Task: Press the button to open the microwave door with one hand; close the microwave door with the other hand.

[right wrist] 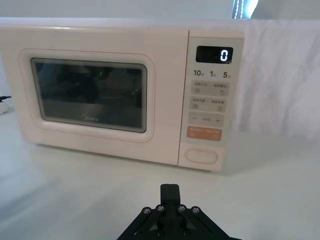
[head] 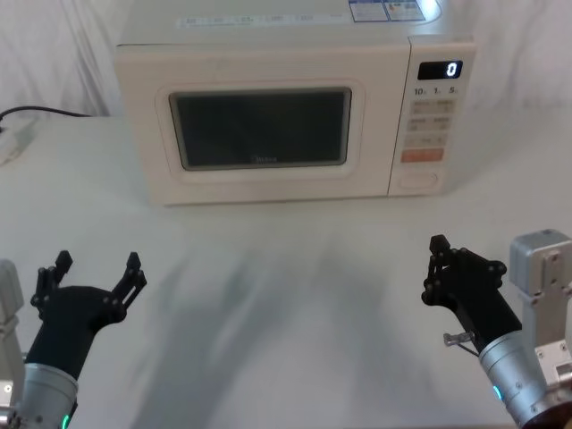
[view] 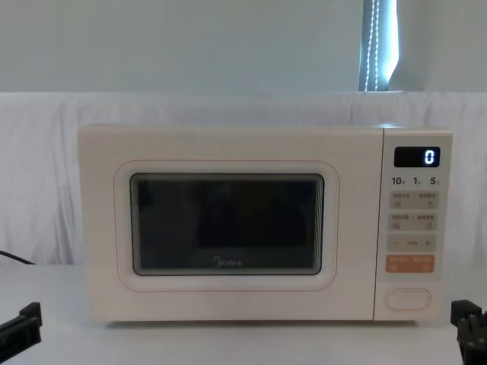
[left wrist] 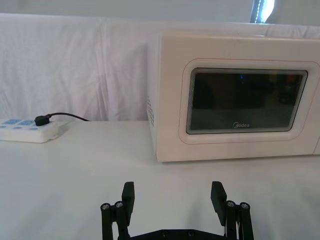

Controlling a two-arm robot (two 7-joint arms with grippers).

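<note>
The cream microwave stands at the back of the table with the microwave door closed flush. The button, a wide cream pill, sits at the bottom of the control panel under the orange key. My left gripper hovers open at the near left, well short of the microwave, with nothing between its fingers. Over the near right, my right gripper is shut and empty; it points toward the panel, far from the button.
A white power strip with a black plug and cable lies at the far left. The white-clothed table stretches bare between grippers and microwave. The display reads 0.
</note>
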